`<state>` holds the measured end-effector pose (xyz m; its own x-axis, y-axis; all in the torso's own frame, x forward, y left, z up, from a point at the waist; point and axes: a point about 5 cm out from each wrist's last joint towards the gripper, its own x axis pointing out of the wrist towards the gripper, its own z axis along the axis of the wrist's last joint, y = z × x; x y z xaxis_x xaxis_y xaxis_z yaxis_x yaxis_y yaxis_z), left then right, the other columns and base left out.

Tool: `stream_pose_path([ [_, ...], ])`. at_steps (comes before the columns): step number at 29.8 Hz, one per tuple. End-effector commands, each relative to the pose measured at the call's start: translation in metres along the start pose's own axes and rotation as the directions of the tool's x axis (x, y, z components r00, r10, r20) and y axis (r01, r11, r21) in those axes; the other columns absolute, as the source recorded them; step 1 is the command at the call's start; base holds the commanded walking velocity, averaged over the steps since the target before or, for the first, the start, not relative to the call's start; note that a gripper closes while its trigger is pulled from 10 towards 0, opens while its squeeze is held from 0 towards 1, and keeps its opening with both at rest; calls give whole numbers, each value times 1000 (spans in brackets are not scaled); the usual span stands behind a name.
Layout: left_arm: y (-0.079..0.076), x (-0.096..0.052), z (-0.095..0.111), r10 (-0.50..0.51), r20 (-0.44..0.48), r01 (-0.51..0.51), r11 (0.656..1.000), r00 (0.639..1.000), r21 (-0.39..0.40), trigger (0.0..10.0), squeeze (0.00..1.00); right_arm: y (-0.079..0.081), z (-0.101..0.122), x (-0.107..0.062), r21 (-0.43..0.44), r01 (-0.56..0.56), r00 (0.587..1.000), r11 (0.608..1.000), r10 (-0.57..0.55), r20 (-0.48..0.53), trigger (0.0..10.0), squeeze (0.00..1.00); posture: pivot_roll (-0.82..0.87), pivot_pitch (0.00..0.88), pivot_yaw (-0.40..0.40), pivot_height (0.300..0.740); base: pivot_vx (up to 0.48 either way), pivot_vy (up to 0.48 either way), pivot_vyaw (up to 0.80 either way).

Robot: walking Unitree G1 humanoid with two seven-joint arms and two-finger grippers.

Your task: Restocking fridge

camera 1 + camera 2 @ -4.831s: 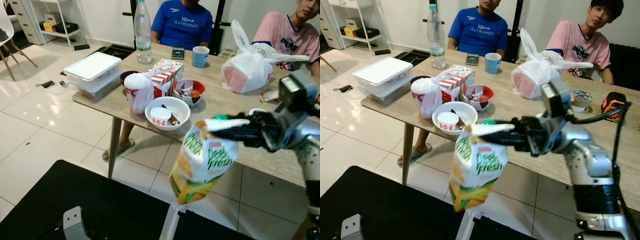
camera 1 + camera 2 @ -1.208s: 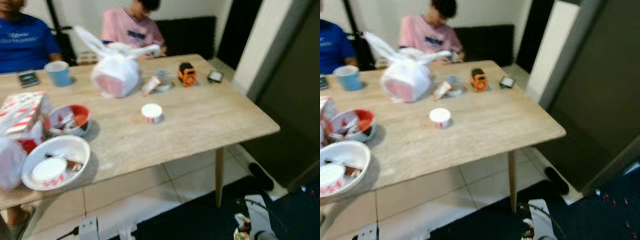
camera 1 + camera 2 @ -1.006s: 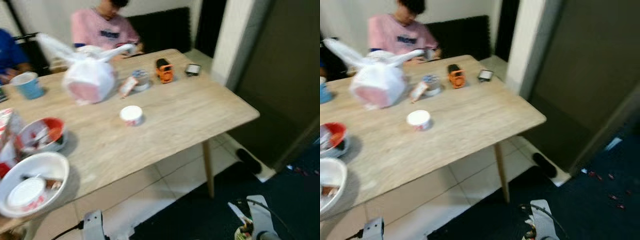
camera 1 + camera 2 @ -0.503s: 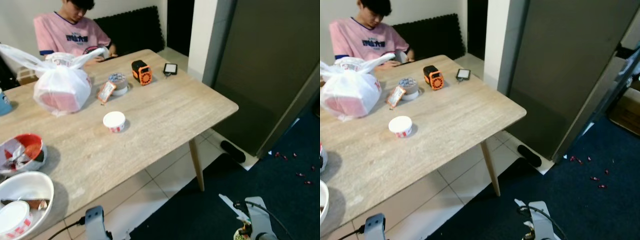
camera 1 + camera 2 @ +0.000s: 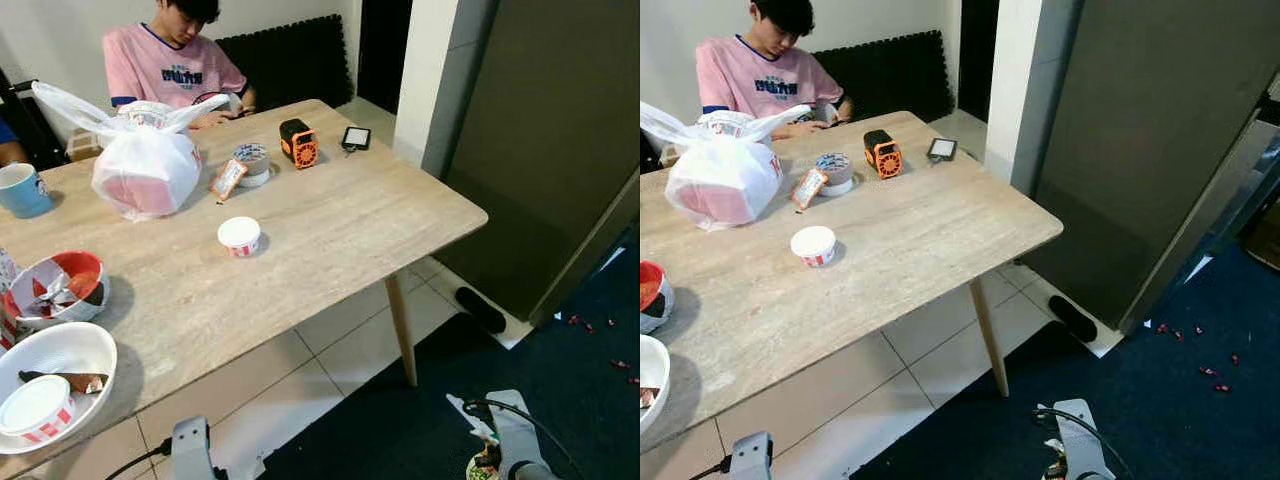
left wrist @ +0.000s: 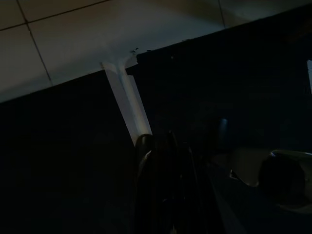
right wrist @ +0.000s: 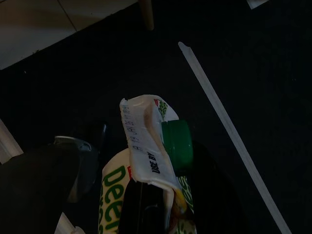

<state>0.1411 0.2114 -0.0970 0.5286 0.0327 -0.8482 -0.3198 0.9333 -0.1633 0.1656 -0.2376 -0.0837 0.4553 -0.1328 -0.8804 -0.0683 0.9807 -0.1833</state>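
Carry phase of restocking the fridge. The right gripper (image 7: 153,195), hanging low at the robot's side over dark carpet (image 7: 253,63), is clamped on the folded top of a green-lettered juice carton (image 7: 146,146) with a green cap (image 7: 175,144). The left gripper (image 6: 163,161) hangs idle in shade above the carpet; whether its fingers are apart or together cannot be told. Ahead and to the right stands the tall dark fridge (image 5: 1140,130), door closed, beside a wooden table (image 5: 330,230) bearing a tied plastic bag (image 5: 145,170), a small cup (image 5: 240,236), a tape roll (image 5: 251,160) and an orange device (image 5: 298,142); a seated person (image 5: 175,60) is behind. Judged next: approach the fridge and open its door, likely with the free left arm, before the carton can go in.
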Motion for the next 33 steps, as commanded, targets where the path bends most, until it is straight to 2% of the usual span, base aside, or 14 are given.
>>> stream_pose_path([
  [1,-2,-1,-9,-5,-30,4,1000,1000,-17,10000,0,-1,2,0,-19,2,1000,1000,-1,11,10000,0,-13,0,-1,740,0,0,0],
  [12,0,-2,-11,-11,-38,11,1000,999,-8,10000,0,-8,-2,-1,-13,25,1000,1000,-25,4,10000,0,-22,0,8,740,0,0,0],
  [17,9,-3,-4,9,-11,-10,1000,1000,-30,10000,0,-2,-6,-1,-27,9,1000,1000,-9,-5,10000,0,9,0,5,740,0,0,0],
  [24,20,-7,-14,43,-26,-44,998,999,-44,10000,0,14,-8,0,-64,-40,999,997,40,-8,10000,0,27,0,15,740,0,0,0],
  [28,22,-8,-12,49,-15,-50,997,999,-65,10000,0,15,-8,0,-80,-41,999,996,40,-14,10000,0,23,0,21,740,0,0,0],
  [30,25,-9,-18,43,-40,-44,999,998,-30,10000,0,13,-9,0,-46,-30,999,998,30,-13,10000,0,12,0,28,740,0,0,0],
  [33,31,-12,-20,62,-55,-63,998,997,-16,10000,0,12,-12,0,-45,-29,999,999,28,-21,10000,0,12,0,24,740,0,0,0],
])
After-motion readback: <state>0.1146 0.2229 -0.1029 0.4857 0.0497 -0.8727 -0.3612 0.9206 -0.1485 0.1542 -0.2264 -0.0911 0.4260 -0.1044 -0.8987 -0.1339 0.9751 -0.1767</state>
